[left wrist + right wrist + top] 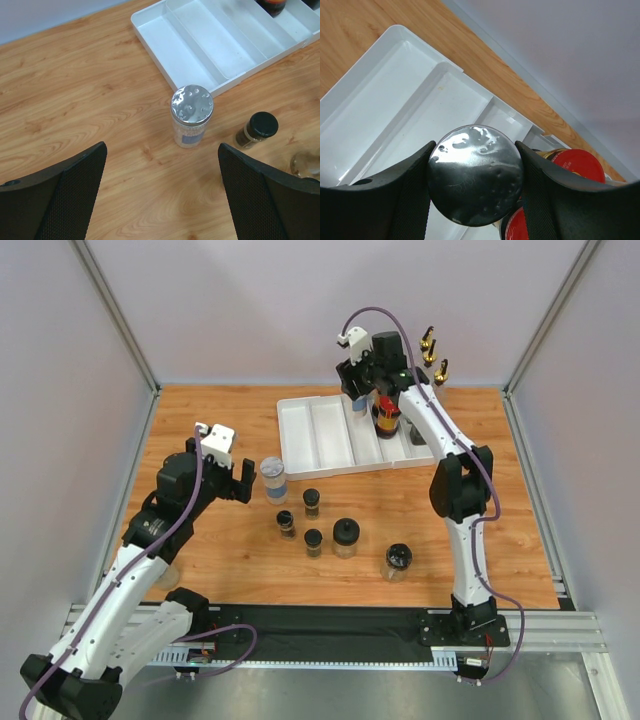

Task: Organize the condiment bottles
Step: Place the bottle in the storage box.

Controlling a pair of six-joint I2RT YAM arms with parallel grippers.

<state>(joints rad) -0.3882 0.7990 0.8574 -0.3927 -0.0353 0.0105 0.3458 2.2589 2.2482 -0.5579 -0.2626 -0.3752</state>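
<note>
My right gripper (362,398) is shut on a grey-lidded clear jar (475,182) and holds it over the white divided tray (315,435), beside two red-capped amber jars (577,165) standing in a right-hand compartment. My left gripper (235,480) is open and empty, just left of another grey-lidded jar (272,478), which shows ahead of the fingers in the left wrist view (192,107). Several black-lidded jars (312,502) stand on the table in front of the tray. Gold-spouted bottles (432,352) stand at the back right.
The tray's left compartments (200,45) hold nothing. A small black-lidded jar (260,127) stands right of the grey-lidded jar. A larger black-lidded jar (398,562) stands near the front. A clear jar (165,575) sits partly under my left arm.
</note>
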